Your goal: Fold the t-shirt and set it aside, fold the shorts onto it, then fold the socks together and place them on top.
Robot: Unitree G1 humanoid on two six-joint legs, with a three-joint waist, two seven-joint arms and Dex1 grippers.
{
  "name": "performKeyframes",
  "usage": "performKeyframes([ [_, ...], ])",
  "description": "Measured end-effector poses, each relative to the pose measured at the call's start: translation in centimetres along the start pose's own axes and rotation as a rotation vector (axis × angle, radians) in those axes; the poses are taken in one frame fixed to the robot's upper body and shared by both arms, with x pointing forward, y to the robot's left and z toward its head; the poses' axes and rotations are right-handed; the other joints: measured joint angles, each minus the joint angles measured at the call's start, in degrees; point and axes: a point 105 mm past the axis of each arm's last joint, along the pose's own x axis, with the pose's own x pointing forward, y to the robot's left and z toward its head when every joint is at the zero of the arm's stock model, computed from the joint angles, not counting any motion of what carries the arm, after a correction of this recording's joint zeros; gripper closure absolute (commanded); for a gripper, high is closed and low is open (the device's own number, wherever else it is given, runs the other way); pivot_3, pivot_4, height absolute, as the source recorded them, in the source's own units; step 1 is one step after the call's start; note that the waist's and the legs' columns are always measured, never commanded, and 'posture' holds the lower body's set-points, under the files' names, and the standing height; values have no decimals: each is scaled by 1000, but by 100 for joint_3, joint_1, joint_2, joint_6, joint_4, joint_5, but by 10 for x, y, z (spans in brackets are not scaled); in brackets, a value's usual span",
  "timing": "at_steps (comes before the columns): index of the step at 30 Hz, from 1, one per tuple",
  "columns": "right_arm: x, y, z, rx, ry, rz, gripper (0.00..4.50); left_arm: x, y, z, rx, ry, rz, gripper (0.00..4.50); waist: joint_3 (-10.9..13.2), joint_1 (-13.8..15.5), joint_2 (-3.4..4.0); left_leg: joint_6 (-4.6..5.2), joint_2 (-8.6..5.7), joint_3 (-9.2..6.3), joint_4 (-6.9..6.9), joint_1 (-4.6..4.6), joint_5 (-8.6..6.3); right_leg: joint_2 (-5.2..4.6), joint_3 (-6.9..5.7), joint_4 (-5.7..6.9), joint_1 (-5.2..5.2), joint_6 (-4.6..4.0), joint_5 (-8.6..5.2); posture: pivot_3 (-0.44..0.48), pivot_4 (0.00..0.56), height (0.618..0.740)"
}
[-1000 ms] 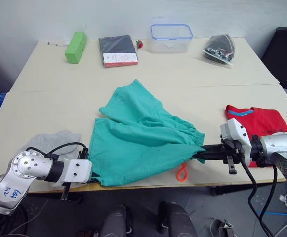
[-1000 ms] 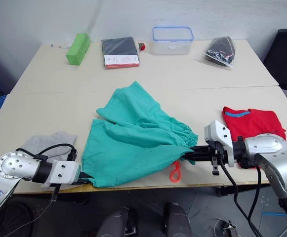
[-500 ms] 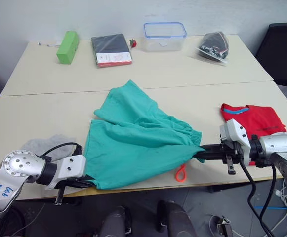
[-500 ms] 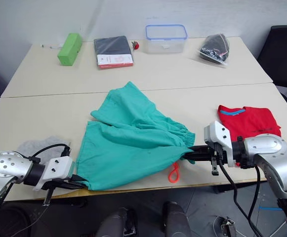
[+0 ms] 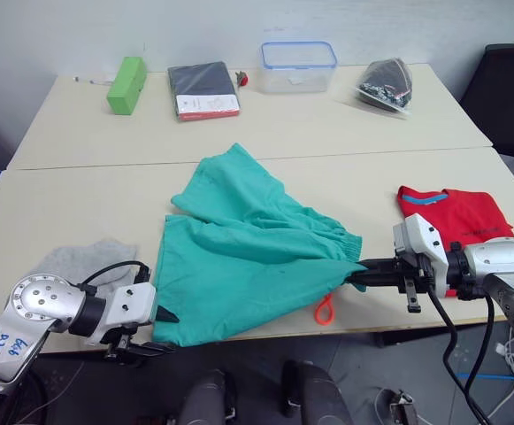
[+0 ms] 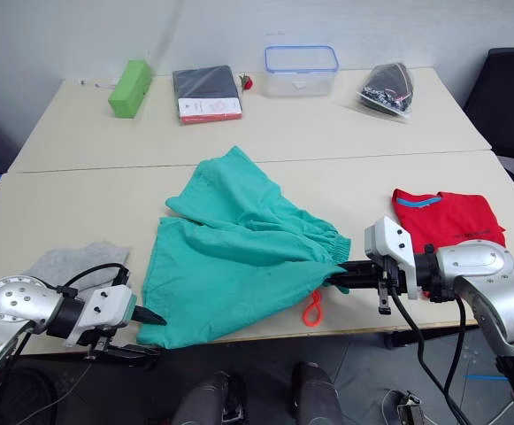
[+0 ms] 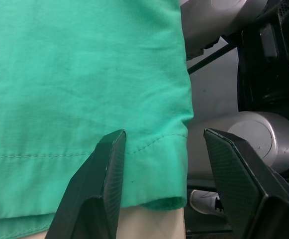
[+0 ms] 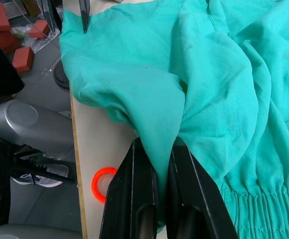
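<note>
Right wrist view has the right gripper (image 8: 156, 164) fingers clamped on the shorts (image 5: 252, 257) waistband fold on the bench (image 5: 80, 190), while the left gripper (image 7: 164, 179) fingers stand apart beside the hem corner.

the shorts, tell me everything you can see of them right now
The shorts are teal-green, thin woven cloth with a gathered elastic waistband and a neon orange drawstring loop hanging at the table's near edge. They lie crumpled and partly spread on the table, one leg folded up toward the far side. The right gripper is shut on a fold near the waistband. The left gripper is open at the hemmed near corner, its fingers either side of the hem, not pinching it.
</note>
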Motion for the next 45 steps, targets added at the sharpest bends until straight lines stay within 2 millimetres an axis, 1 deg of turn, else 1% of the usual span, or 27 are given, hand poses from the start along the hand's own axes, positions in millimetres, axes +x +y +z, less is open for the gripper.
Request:
performKeyframes([
  [3,0,0,0,0,0,-1,4500,1,-1,0,4,4,-5,1866,0,0,0,0,0,0,0,0,0,0,0,0,0,0,0,0,150,740],
  [4,0,0,0,1,0,-1,4500,1,0,-1,9,9,-3,2046,0,-1,0,0,0,0,0,0,0,0,0,0,0,0,0,0,150,740],
  [6,0,0,0,2,1,-2,4500,0,1,-1,17,17,7,2459,0,0,0,0,0,0,0,0,-1,0,1,0,0,0,0,0,150,740],
  [12,0,0,0,5,2,-3,4500,1,1,-5,51,51,6,4363,0,0,0,0,0,0,0,0,-1,0,0,-1,0,0,0,0,150,740],
  [13,0,0,0,5,2,-3,4500,1,1,-5,55,56,7,4482,0,0,0,0,0,0,0,0,-1,0,1,-1,0,0,0,0,150,740],
  [21,0,0,0,3,3,-4,4500,0,0,-7,44,54,1,4482,0,-2,0,0,1,0,0,0,-1,0,1,0,-1,0,0,0,150,740],
  [23,0,-1,0,-14,6,-8,4500,-1,-6,-8,-7,52,-30,4482,0,-14,0,0,1,1,0,0,-1,1,2,0,-2,-1,0,0,150,740],
  [25,0,1,-2,-27,12,-6,4500,-3,-23,-9,-75,67,-122,4482,0,-17,-1,-1,3,2,-1,-1,-1,4,3,1,-4,-2,-1,0,150,740],
  [27,1,7,-7,-20,20,16,4500,-7,-41,-5,-120,73,-219,4482,0,-10,-1,-2,2,2,-1,-2,-2,4,2,0,-5,-4,-2,0,150,740],
  [29,2,14,-11,-19,23,39,4500,-12,-50,0,-141,80,-260,4482,1,3,0,-2,0,2,0,-2,-1,2,1,0,-4,-5,-3,0,150,740],
  [35,7,33,-18,-57,40,88,4500,-25,-59,9,-191,78,-316,4482,1,9,1,-21,1,1,0,1,-10,3,-2,-3,0,-5,-3,0,150,740],
  [37,7,44,-22,-41,53,127,4500,-29,-60,14,-219,50,-329,4482,1,10,1,-18,4,0,0,-1,-8,8,-4,-4,-1,-7,-4,0,150,740],
  [39,5,54,-23,-18,47,162,4500,-34,-56,23,-237,0,-329,4482,1,23,0,-15,5,-2,0,-1,-7,10,-6,-5,0,-8,-5,0,150,740],
  [42,1,60,-17,30,16,186,4500,-49,-37,45,-228,-88,-279,4482,1,44,-1,-20,4,-5,1,2,-5,10,-6,-4,7,-7,-4,0,150,740],
  [43,-1,61,-14,66,-3,185,4500,-57,-26,54,-230,-130,-253,4482,1,64,0,-22,3,-6,1,5,-4,10,-6,-2,9,-7,-4,0,150,740],
  [44,-2,59,-12,112,-24,177,4500,-67,-10,66,-219,-174,-215,4482,1,96,-1,-24,2,-6,2,7,-2,12,-7,2,8,-8,-3,0,150,740],
  [45,-3,57,-10,132,-36,170,4500,-74,0,74,-206,-199,-185,4482,1,114,-3,-26,3,-6,3,5,-1,21,-10,-1,7,-11,-1,0,150,740],
])
